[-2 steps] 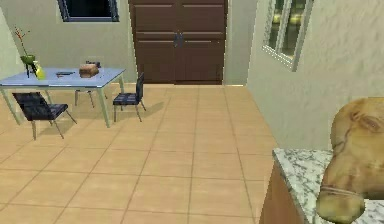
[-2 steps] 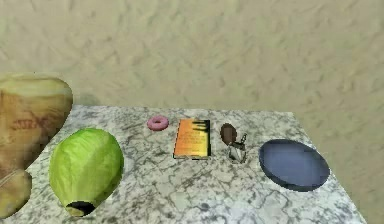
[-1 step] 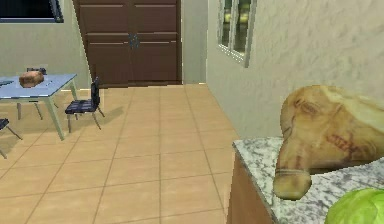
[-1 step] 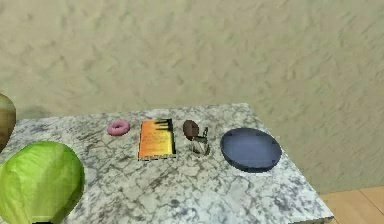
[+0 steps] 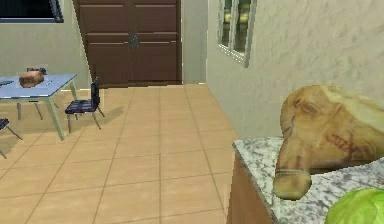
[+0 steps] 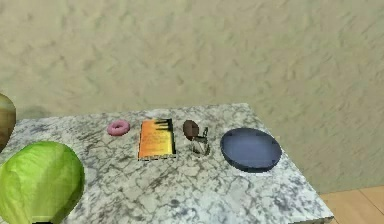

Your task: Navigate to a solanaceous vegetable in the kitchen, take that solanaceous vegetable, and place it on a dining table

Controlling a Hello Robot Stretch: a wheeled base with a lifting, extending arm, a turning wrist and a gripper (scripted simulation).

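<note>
Sitting on speckled counter (image 6: 200,185): brown oval lump (image 6: 190,128), near dark plate (image 6: 250,149).

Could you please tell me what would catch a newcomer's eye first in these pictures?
A big green ball sits at the arm side view's lower left on the speckled counter, with a dark blue plate farther right. In the forward view, a large brown lump lies on the counter at right, and a pale blue table stands far left.

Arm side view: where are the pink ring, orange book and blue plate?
pink ring (image 6: 112,128), arm side view, left of its band
orange book (image 6: 156,139), arm side view, cover's middle
dark blue plate (image 6: 250,149), arm side view, its centre
</note>
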